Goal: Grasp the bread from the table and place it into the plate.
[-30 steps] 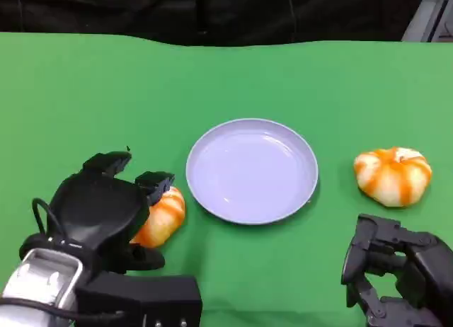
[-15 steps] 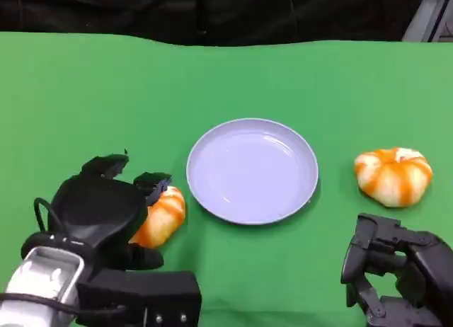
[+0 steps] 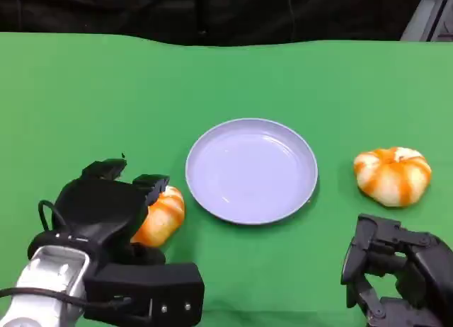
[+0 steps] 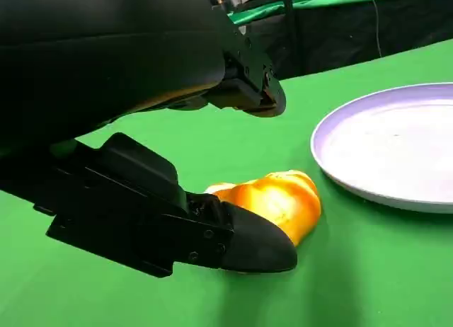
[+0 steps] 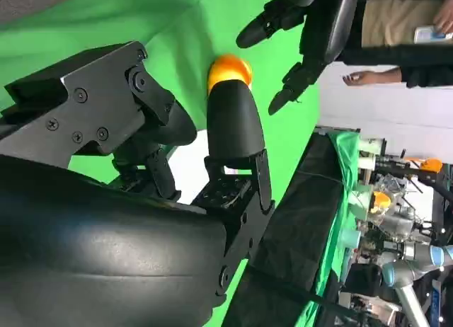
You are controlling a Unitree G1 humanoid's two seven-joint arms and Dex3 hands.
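An orange-and-white bread [image 3: 164, 215] lies on the green table just left of the lavender plate [image 3: 251, 170]. My left hand [image 3: 106, 207] is cupped over the bread's left side. In the left wrist view the thumb [image 4: 233, 242] hovers in front of the bread [image 4: 276, 199], while the upper fingers [image 4: 244, 86] hover above it with a clear gap. The plate [image 4: 396, 150] holds nothing. My right hand [image 3: 396, 270] sits at the near right edge, holding nothing, with its fingers [image 5: 233, 122] closed.
A second orange-and-white bread [image 3: 393, 175] lies right of the plate, beyond my right hand. The table's far edge meets a black backdrop. In the right wrist view a person [image 5: 396, 30] stands beside the table.
My left hand has sunk slightly and drawn a little nearer around the bread. The bread, the plate and the right hand have not moved.
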